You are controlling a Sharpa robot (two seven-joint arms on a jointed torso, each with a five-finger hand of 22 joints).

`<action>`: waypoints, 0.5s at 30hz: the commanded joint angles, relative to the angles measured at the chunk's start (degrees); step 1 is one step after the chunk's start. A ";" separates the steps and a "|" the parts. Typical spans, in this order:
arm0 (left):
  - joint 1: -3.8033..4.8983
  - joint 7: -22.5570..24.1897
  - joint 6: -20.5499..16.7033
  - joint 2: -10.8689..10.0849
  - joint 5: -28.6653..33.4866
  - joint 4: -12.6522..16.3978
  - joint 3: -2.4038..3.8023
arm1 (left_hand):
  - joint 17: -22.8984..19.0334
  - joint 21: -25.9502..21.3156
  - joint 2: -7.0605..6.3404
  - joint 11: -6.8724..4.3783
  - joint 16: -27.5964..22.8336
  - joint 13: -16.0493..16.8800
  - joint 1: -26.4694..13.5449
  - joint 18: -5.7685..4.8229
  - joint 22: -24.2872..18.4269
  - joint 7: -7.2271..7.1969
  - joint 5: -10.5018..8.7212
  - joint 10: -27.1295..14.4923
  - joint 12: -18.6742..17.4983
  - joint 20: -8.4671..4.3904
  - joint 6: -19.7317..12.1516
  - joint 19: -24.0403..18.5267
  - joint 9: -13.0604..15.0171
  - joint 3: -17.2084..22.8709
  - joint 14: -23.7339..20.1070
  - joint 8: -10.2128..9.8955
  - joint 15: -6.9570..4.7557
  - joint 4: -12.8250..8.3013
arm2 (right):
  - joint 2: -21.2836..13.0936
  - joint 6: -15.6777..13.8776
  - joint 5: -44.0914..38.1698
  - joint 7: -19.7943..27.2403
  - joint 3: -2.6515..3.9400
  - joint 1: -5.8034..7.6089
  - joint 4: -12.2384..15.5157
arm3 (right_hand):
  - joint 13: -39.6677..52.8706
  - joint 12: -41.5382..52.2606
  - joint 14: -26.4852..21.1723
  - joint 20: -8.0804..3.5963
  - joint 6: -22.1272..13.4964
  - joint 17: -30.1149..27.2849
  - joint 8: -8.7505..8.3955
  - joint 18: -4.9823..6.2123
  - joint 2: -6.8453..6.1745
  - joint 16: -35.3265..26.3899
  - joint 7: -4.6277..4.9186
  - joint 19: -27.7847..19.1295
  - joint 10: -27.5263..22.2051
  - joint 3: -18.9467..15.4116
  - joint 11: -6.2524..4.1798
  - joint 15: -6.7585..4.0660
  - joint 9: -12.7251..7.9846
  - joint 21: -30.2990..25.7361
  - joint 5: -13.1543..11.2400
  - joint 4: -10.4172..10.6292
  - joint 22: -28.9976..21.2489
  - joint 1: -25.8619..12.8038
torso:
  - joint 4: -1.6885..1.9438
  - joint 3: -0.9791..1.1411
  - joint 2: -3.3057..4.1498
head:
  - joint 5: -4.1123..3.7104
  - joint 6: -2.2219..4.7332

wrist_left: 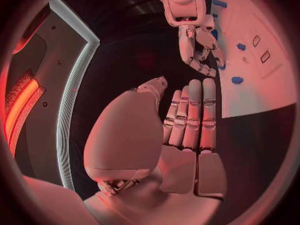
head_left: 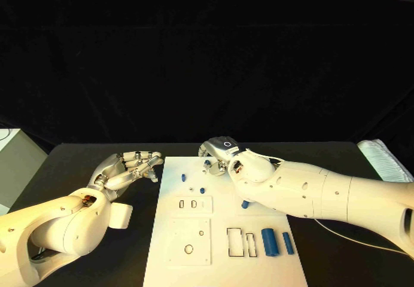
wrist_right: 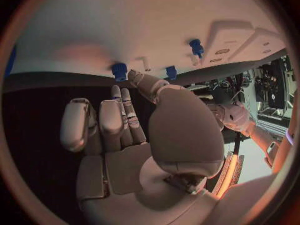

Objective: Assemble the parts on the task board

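The white task board (head_left: 226, 251) lies in the middle of the table. Small blue parts stand on it (head_left: 183, 177) (head_left: 201, 190) (head_left: 245, 204), and two blue cylinders (head_left: 269, 241) (head_left: 288, 243) lie near its right edge. My left hand (head_left: 129, 167) hovers beside the board's far left edge with its fingers straight and together (wrist_left: 190, 120), holding nothing. My right hand (head_left: 221, 156) is over the board's far edge, fingertips down near a small blue part (head_left: 208, 162). In the right wrist view its fingers (wrist_right: 125, 115) hold nothing, with blue parts (wrist_right: 119, 70) (wrist_right: 170, 71) just beyond them.
The board has rectangular slots (head_left: 234, 241) and raised plates with holes (head_left: 189, 240) (head_left: 193, 204). A white cloth-like thing (head_left: 383, 159) lies at the table's far right. A pale box (head_left: 15, 161) stands off the table's left edge.
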 commanded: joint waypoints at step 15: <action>0.12 0.36 0.98 -0.15 0.13 -0.55 0.04 | 0.09 0.15 -0.07 0.06 0.37 0.08 -0.05 0.28 0.05 0.19 -0.33 -0.16 -0.23 -0.18 -0.39 -0.35 0.05 0.33 -0.44 -0.16 -0.10 -0.09 | -9.10 -4.65 5.93 2.04 0.71 0.83 10.14 | 0.19 1.73 0.14 -0.56 -0.75 -0.64 -1.30 0.77 -0.52 -0.34 -0.39 0.75 3.24 -5.08 -0.90 -0.54 0.10 -0.68 0.04 2.08 0.33 -1.07 | -0.47 0.09 -0.30 | 0.01 0.44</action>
